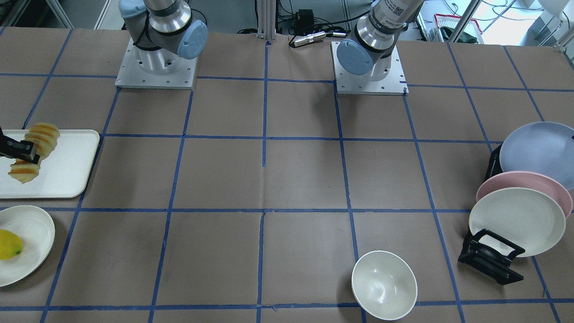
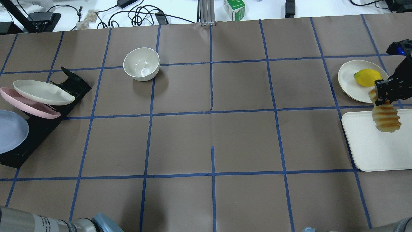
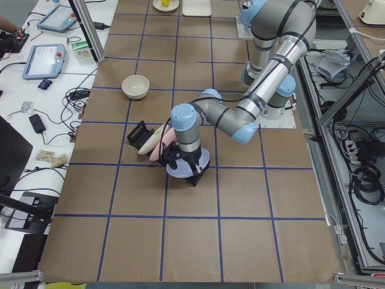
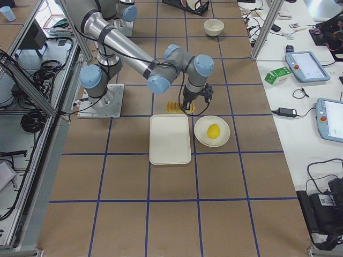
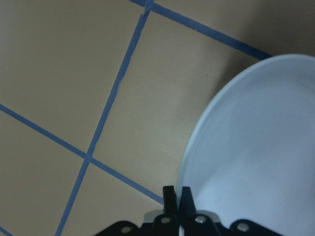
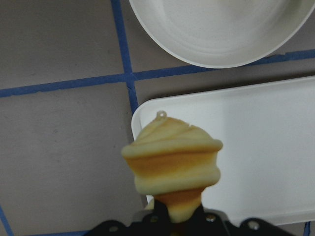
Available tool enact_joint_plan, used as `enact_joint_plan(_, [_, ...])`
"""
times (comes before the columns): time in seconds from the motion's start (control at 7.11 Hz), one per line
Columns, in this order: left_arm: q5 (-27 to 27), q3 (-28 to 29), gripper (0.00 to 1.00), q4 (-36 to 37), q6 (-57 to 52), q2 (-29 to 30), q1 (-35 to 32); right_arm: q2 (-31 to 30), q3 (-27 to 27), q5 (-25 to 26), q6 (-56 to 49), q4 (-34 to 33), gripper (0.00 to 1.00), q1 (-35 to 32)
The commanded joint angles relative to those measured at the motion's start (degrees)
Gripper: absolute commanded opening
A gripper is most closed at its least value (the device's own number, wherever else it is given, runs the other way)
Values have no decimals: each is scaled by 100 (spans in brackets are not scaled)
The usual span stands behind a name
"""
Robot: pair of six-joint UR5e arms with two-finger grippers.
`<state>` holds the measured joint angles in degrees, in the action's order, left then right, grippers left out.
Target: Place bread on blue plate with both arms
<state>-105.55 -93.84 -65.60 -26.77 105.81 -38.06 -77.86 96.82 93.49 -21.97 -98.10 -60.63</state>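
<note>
My right gripper (image 1: 24,152) is shut on the bread (image 1: 40,137), a ridged golden loaf, and holds it up over the far edge of the white tray (image 1: 58,175). In the right wrist view the bread (image 6: 172,162) sticks out from the jaws above the tray's corner. The blue plate (image 1: 538,152) leans at the near end of the black rack (image 1: 491,258). In the left wrist view my left gripper (image 5: 177,195) is shut on the blue plate's rim (image 5: 256,147). The left arm reaches down to the plate (image 3: 201,161) in the exterior left view.
A pink plate (image 1: 524,186) and a cream plate (image 1: 515,222) lean in the same rack. A white bowl (image 1: 384,285) stands toward the operators' side. A yellow fruit (image 1: 9,244) lies on a round white plate (image 1: 31,233) beside the tray.
</note>
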Motion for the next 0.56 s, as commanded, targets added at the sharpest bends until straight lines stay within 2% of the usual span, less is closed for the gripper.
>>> enact_joint_plan(0.0, [-106,225,0,-1149,-39,-558,-34,-27,-400,-6,638,650,0,-422])
enact_joint_plan(0.42, [358,138,0,-3284,-92,-1184,-445,-185,-463,-23,1211,793,0,-827])
